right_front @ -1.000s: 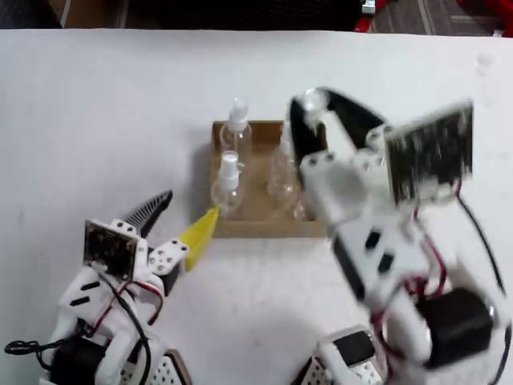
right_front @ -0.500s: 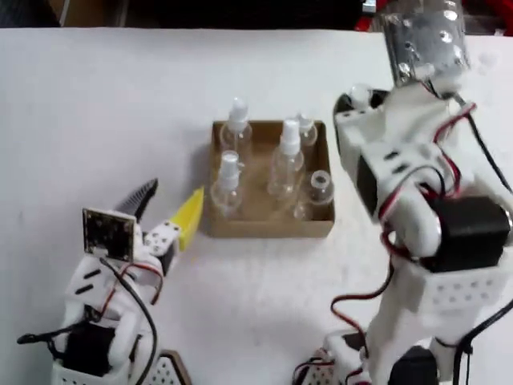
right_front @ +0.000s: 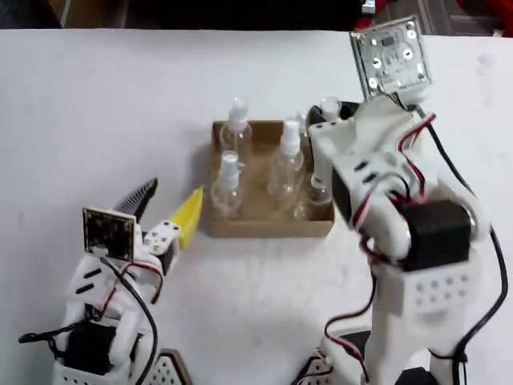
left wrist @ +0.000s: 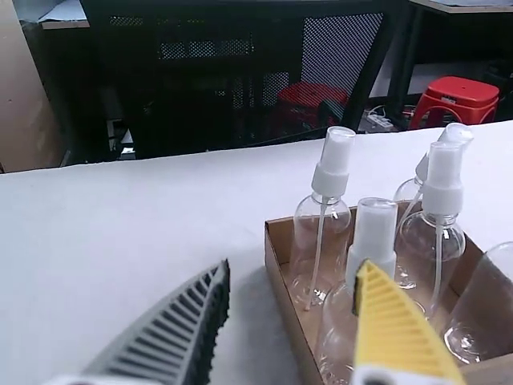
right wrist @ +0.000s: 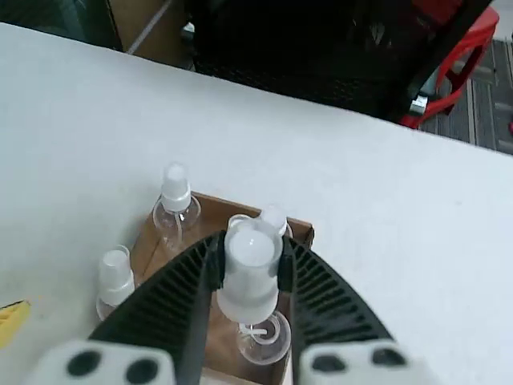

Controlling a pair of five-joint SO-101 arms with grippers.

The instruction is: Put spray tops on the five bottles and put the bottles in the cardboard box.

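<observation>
The cardboard box [right_front: 264,227] sits mid-table with several clear bottles in it. Four wear white spray tops [right_front: 236,128] [right_front: 228,186] [right_front: 286,159]; the front right bottle [right_front: 306,200] has a bare neck. My right gripper [right_front: 327,112] hangs over the box's right side, shut on a spray top [right wrist: 252,266], directly above the open bottle [right wrist: 264,341]. My left gripper [right_front: 164,204] rests open just left of the box, its grey finger [left wrist: 176,329] and yellow finger [left wrist: 393,321] spread with nothing between them.
White tabletop [right_front: 104,104] stretches left of and behind the box. The right arm's body [right_front: 401,233] stands tall on the right side of the table. Past the far table edge are a black chair and a red stool [left wrist: 457,92].
The right arm swung away to the right of the box, then came back over its right side with the spray top. The left gripper drew back slightly from the box.
</observation>
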